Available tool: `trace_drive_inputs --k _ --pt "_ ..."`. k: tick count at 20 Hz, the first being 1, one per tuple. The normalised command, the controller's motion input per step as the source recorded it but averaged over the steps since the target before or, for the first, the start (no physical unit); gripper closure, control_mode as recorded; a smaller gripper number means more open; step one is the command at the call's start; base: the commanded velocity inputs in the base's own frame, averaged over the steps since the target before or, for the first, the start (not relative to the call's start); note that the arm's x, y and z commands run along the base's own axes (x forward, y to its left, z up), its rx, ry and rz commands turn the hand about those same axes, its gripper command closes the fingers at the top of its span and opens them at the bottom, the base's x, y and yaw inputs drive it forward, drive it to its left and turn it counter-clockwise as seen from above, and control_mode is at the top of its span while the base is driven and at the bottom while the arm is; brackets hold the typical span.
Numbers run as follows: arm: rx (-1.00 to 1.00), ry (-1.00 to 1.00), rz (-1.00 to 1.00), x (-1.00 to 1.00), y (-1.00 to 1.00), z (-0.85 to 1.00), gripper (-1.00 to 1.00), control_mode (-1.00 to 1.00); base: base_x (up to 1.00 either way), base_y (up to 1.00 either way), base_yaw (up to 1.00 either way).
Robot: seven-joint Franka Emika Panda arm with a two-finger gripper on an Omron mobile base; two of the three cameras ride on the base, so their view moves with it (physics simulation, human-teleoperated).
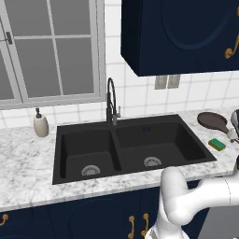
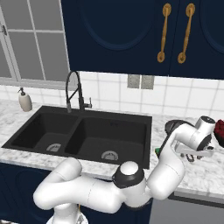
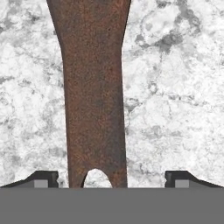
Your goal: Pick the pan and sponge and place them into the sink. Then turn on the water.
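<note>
The pan [image 1: 211, 120] lies on the marble counter right of the sink [image 1: 84, 144], its short handle pointing toward the front edge. In the hand view the rust-brown pan handle [image 3: 94, 100] runs up the middle, its hanging hole near the bottom. My gripper [image 3: 111, 179] is open and hangs low over the handle's end, one fingertip [image 3: 41, 178] on each side with a clear gap to the handle. The green sponge [image 1: 216, 144] rests on the counter in front of the pan, by the sink's right rim. No water runs from the black faucet [image 1: 111, 100].
A beige soap dispenser [image 1: 40, 125] stands left of the sink. Dark blue wall cabinets [image 1: 182, 32] hang above the counter's right part. A red object [image 2: 220, 131] sits at the far right counter edge. My arm's elbow [image 2: 131, 179] bulges in front of the sink.
</note>
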Motion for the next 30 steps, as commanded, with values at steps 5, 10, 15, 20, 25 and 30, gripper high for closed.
trace_drive_inputs --k 5,10,15,20,25,30 --pt "0.00 0.00 0.00 0.00 0.00 0.00 1.00 -1.00 0.00 0.00 0.00" --pt "0.00 0.00 0.00 0.00 0.00 0.00 1.00 -1.00 0.00 0.00 0.00" --pt "0.00 0.00 -0.04 0.04 0.00 0.04 1.00 -1.00 0.00 0.00 0.00" --pt "0.00 0.00 -0.02 -0.05 0.03 0.31 1.00 -1.00 0.00 0.00 0.00" --pt "-0.01 0.01 -0.01 -0.18 0.31 0.23 1.00 -1.00 0.00 0.00 0.00" --pt "-0.04 0.01 0.00 -0.21 0.87 0.10 1.00 -1.00 0.00 0.00 0.00"
